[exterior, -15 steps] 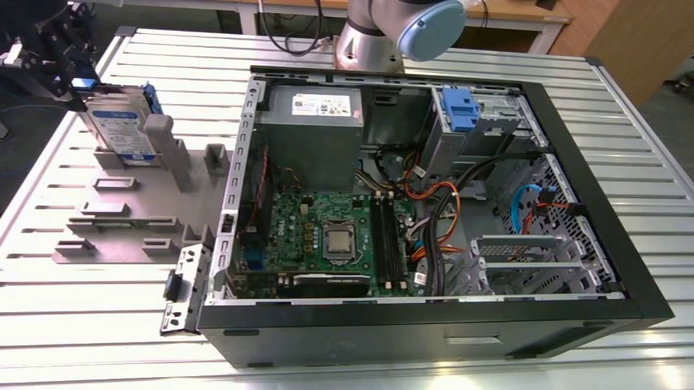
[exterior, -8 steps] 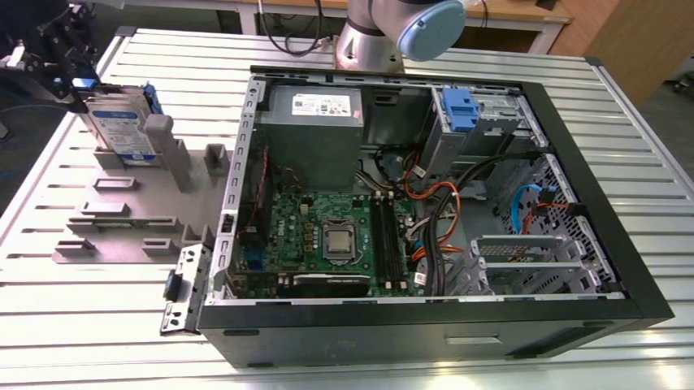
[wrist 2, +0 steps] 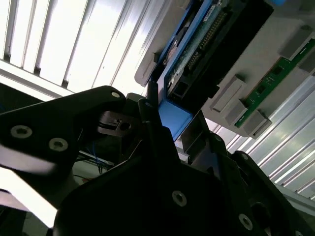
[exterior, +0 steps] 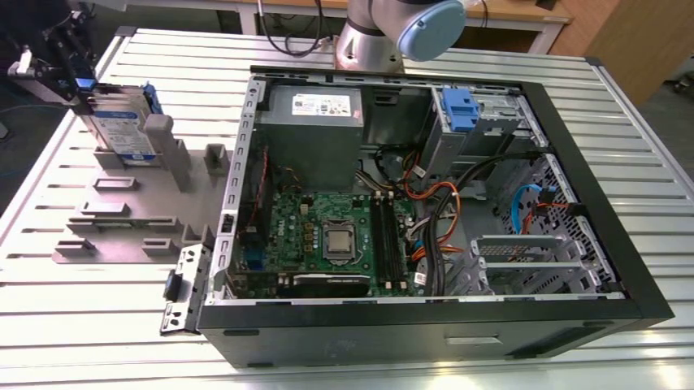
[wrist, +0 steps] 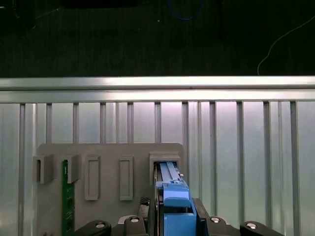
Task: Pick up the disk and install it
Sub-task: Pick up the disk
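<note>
One disk (exterior: pixel 117 126) stands in grey holder (exterior: pixel 139 205), gripped by jaws

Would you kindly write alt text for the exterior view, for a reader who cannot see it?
The gripper is at the top of the disk, which stands on edge in a grey fixture beside an open computer case.
</note>
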`<state>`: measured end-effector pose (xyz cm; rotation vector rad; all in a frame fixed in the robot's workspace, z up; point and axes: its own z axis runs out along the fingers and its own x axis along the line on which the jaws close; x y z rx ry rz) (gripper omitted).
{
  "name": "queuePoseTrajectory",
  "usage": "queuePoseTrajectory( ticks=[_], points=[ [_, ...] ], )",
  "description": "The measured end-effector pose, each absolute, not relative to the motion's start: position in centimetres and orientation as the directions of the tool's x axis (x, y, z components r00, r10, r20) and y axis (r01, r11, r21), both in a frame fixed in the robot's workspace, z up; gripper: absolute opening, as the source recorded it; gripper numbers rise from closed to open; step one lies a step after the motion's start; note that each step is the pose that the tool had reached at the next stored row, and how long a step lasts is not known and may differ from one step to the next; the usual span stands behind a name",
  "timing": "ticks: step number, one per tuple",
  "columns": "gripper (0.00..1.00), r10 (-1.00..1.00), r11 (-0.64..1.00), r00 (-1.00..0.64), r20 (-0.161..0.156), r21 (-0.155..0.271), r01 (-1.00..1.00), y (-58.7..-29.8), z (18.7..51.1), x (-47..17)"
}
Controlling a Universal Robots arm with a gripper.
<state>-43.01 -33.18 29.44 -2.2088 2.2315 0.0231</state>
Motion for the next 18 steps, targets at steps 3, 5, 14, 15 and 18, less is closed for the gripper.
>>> queuePoseTrajectory(
  ticks=[3,5,14,15,18],
  points=[
    [0.45,-1.000,-0.017,0.016,-0.012,0.009,-1.000,-33.18,29.22,-43.01],
    [0.45,-1.000,-0.019,0.018,-0.012,0.009,-1.000,-33.18,29.01,-43.01],
    [0.45,-1.000,-0.019,0.019,-0.011,0.009,-1.000,-33.18,28.64,-43.01],
    [0.45,-1.000,-0.019,0.019,-0.012,0.009,-1.000,-33.18,28.65,-43.01],
    [0.45,-1.000,-0.019,0.019,-0.012,0.009,-1.000,-33.18,28.86,-43.01]
  ],
)
